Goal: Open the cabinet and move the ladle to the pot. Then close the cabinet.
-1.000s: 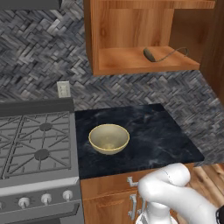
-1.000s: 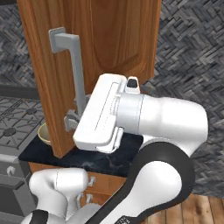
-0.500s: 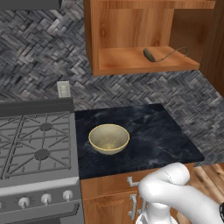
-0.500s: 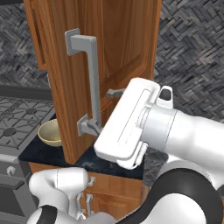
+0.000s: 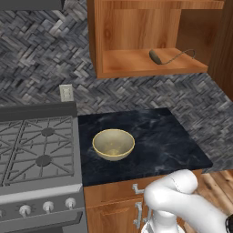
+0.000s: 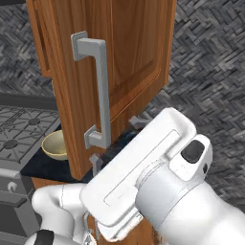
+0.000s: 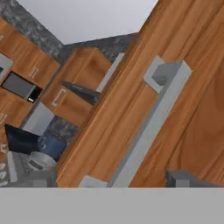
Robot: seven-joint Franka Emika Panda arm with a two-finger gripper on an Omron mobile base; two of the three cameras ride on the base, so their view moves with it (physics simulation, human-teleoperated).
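Note:
The wall cabinet [image 5: 150,27] stands open, its plain wood inside showing. On its shelf lies the dark ladle [image 5: 157,57], scoop to the left and thin wire handle curving right. The raised-panel door [image 6: 139,52] is swung far out toward me, with its silver bar handle [image 6: 99,91] facing me. In the hand view that bar [image 7: 148,127] runs slantwise close ahead. My gripper [image 7: 111,178] is open, and the bar's lower end sits between the fingertips [image 7: 177,177]; I cannot tell whether they touch it. The pot is on the counter.
The yellowish-beige pot [image 5: 113,144] sits on the dark counter [image 5: 168,141]. The gas stove [image 5: 36,150] is to its left. My forearm [image 6: 143,177] fills the space under the open door. Low cabinets [image 5: 113,209] lie below the counter.
The door has swung further out toward me and the handle has moved right in the right base view. My forearm has drawn back and down. Ladle and pot have not moved.

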